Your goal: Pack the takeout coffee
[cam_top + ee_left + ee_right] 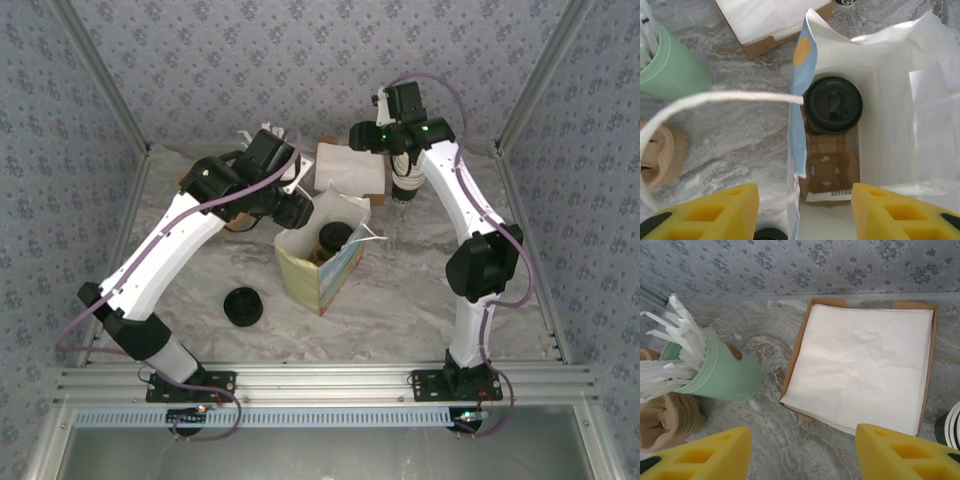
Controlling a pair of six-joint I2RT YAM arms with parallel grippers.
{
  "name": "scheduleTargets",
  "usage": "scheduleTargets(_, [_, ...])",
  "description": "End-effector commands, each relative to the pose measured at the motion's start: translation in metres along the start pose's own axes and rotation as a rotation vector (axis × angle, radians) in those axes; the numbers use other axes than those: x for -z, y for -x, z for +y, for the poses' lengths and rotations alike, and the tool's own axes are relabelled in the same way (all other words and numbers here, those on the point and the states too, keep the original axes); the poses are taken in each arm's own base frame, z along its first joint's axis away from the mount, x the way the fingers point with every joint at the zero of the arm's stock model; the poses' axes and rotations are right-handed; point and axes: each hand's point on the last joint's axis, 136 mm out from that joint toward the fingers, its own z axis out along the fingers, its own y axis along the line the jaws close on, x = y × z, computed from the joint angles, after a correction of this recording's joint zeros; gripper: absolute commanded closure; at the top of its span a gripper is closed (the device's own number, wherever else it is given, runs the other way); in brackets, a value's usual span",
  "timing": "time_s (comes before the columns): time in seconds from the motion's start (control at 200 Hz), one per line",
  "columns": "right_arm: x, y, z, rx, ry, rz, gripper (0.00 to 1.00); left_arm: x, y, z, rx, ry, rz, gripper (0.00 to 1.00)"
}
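Takeout coffee: we see the takeout coffee (833, 104) from above, mostly its black round lid. It stands upright inside the paper bag (900, 100), towards the upper left of the bag's floor in the left wrist view.
Carrier: a brown cardboard carrier (832, 172) lies flat in the bottom of the bag, and the coffee sits at its upper end.
Paper bag: it is open at the top, white inside, blue and yellow outside, and stands at the middle of the bench (420, 300). Its white cord handle (715, 99) arcs out to the left.
Left gripper: the left gripper (805, 215) hangs over the bag's mouth with its yellow fingers spread wide. The bag's left wall runs between them, and we see nothing pinched.
Right gripper: the right gripper (802, 455) is spread and empty. It is above the bench just below the napkin tray (865, 365) in its own view, and upper right of the bag in the top view.
Loose lid: a black loose lid (243, 306) lies on the bench lower left of the bag, apart from it.
Mint cup: the mint cup (715, 372) holds white sticks, left of the napkin tray.
Cream cups: a stack of cream cups (665, 420) stands just right of the napkin tray.
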Motion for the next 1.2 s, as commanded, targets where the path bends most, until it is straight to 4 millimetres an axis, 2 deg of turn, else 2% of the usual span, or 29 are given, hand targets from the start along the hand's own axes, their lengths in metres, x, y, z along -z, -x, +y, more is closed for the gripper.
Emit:
scheduleTargets(0.0, [-0.004,0.007,0.001,0.034,-0.015,-0.01,0.41,-0.018,0.014,0.003,-0.033,0.033,-0.024,0.47])
scheduleTargets(0.3, [-0.033,0.002,-0.001,0.066,-0.032,0.02,0.41,-0.054,0.008,0.0,-0.036,0.037,0.041,0.49])
scheduleTargets(0.49, [-0.054,-0.005,-0.002,0.075,-0.047,0.043,0.41,-0.063,-0.001,0.011,-0.021,0.093,0.07,0.67])
scheduleTargets(0.615, [-0.068,-0.014,-0.003,0.098,-0.08,0.068,0.41,-0.058,-0.005,0.015,-0.003,0.11,0.062,0.82])
scheduleTargets(0.715, [-0.079,-0.021,-0.003,0.105,-0.09,0.084,0.41,-0.051,-0.009,0.019,0.026,0.126,0.052,0.88])
scheduleTargets(0.994, [-0.105,-0.036,-0.008,0.136,-0.138,0.113,0.39,-0.025,-0.023,0.04,0.236,0.197,0.007,0.98])
scheduleTargets(1.194, [-0.124,-0.044,-0.016,0.127,-0.177,0.132,0.39,-0.009,-0.031,0.053,0.343,0.23,-0.044,0.99])
